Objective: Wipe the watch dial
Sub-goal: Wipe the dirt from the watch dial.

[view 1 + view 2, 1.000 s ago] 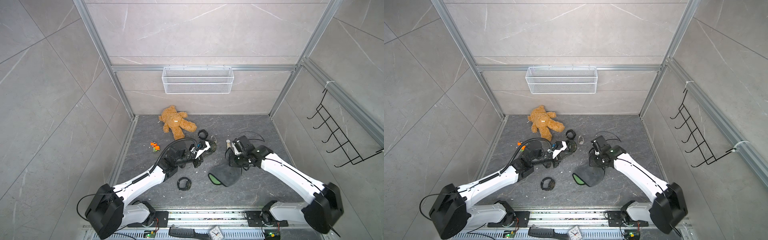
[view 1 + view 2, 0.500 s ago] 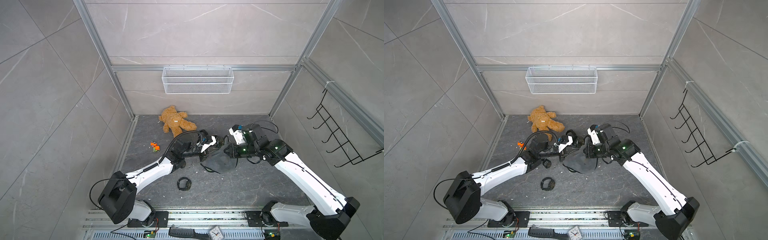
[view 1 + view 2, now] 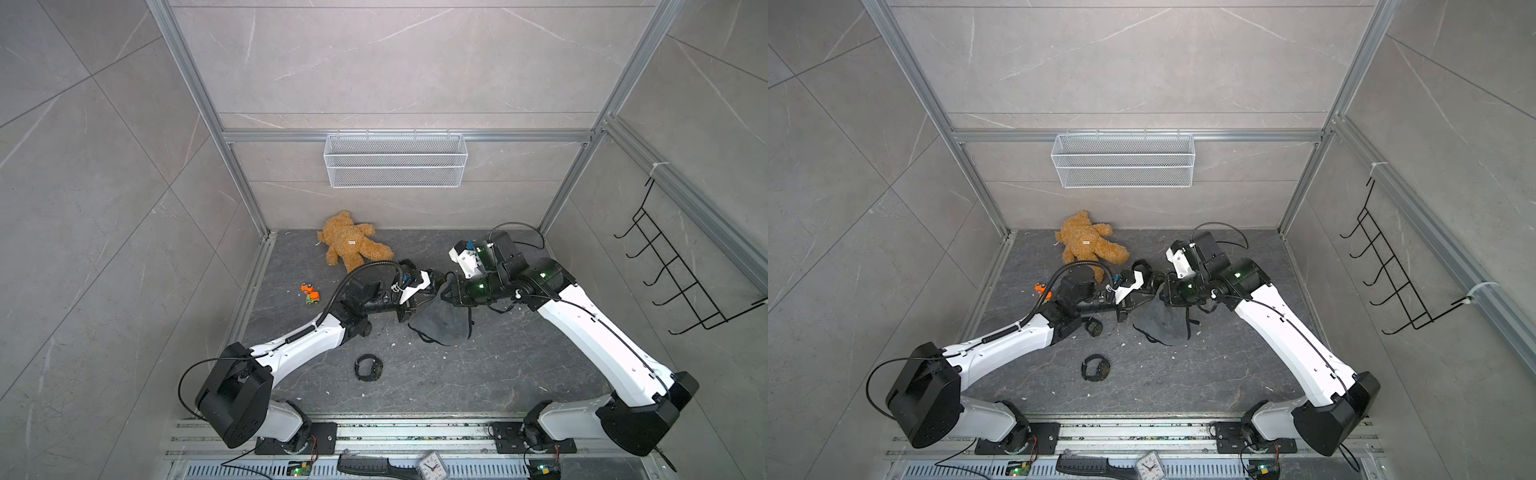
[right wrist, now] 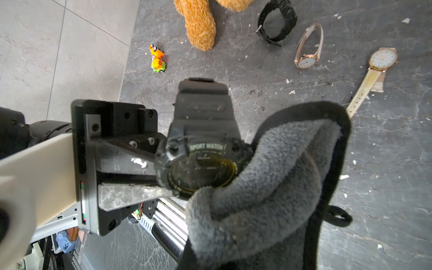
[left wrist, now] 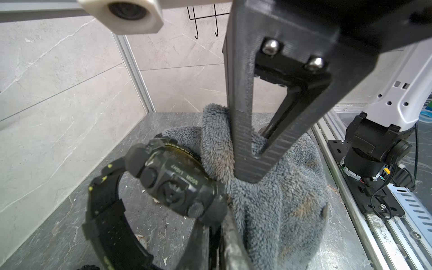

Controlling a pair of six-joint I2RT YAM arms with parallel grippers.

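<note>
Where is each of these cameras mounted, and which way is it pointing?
Top views: high overhead, looking down at the floor; left arm and right arm show.
Left wrist: on the left arm, facing the watch and cloth; right tool shows.
Right wrist: on the right arm, facing the watch dial; left tool shows.
Shared: both wrist views show watch and cloth.

Teddy bear (image 3: 351, 245) by the back wall, toy truck (image 3: 311, 293) near it, wire basket (image 3: 395, 160) on the wall, hook rack (image 3: 681, 274), spare black watch (image 3: 368, 368), comb (image 3: 374, 465), small clock (image 3: 432, 464), two pale-strapped watches (image 4: 308, 50).
</note>
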